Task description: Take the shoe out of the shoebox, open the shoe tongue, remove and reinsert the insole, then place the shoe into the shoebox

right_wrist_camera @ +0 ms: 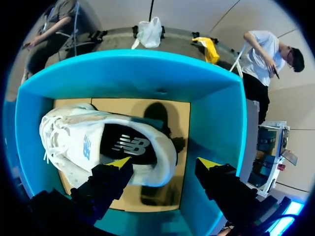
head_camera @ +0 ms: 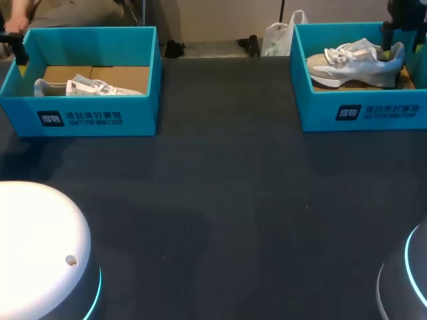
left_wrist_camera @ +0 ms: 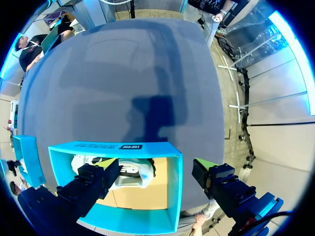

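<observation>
Head view: a white shoe (head_camera: 357,63) sits in the right shoebox (head_camera: 363,110) at the desk's (head_camera: 227,200) far right. A 2nd shoe (head_camera: 87,87) lies in the left shoebox (head_camera: 87,113), far left. The right tool (right_wrist_camera: 163,162) hangs over the shoe's heel, fingers wide, gripping nothing. The left tool (left_wrist_camera: 156,163) hangs wide apart above the left shoebox, holding nothing.

The near wall of the left shoebox (head_camera: 87,117) hides the lower part of its shoe (head_camera: 90,85) — my left gripper (left_wrist_camera: 156,166) covers none of it.
</observation>
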